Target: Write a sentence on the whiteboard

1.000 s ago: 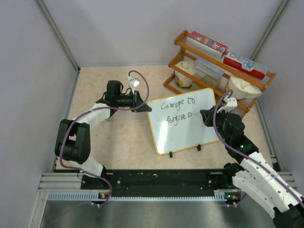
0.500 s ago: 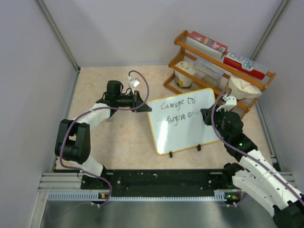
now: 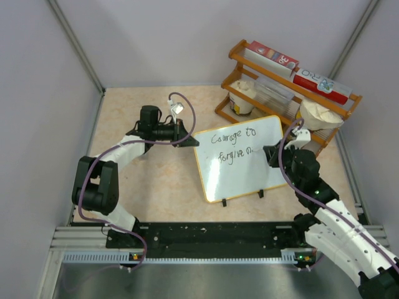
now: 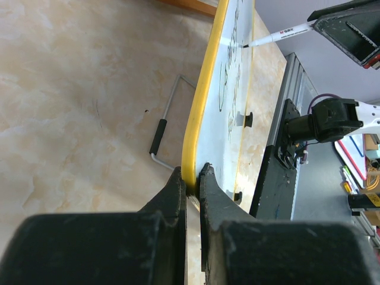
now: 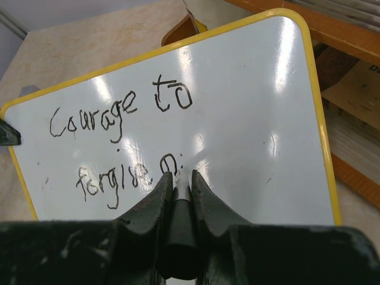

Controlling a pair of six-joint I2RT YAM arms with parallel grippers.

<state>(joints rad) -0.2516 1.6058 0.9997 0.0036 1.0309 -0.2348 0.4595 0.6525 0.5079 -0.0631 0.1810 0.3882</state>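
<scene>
The whiteboard [image 3: 249, 177] stands tilted on the table, white with a yellow rim [image 4: 199, 113]. The sentence [image 3: 233, 137] reads "Courage to" above "forgive" plus a fresh loop [image 5: 168, 161]. My left gripper [image 3: 192, 142] is shut on the board's left edge, its fingertips [image 4: 193, 175] pinching the rim. My right gripper [image 3: 269, 154] is shut on a marker [image 5: 181, 231]. The marker's tip touches the board [image 5: 255, 113] just right of the loop, at the end of the second line. From the left wrist view, the marker [image 4: 279, 37] meets the board's face.
A wooden rack [image 3: 240, 53] with red boxes, a clear container and white tubs stands right behind the board. The board's wire stand [image 4: 166, 119] rests on the marble-patterned tabletop. Grey walls close in on three sides. A black rail [image 3: 212, 235] runs along the near edge.
The right gripper with the marker has nudged slightly at the end of the second line, and the mark after "forgive" has grown a little. The left gripper has not moved.
</scene>
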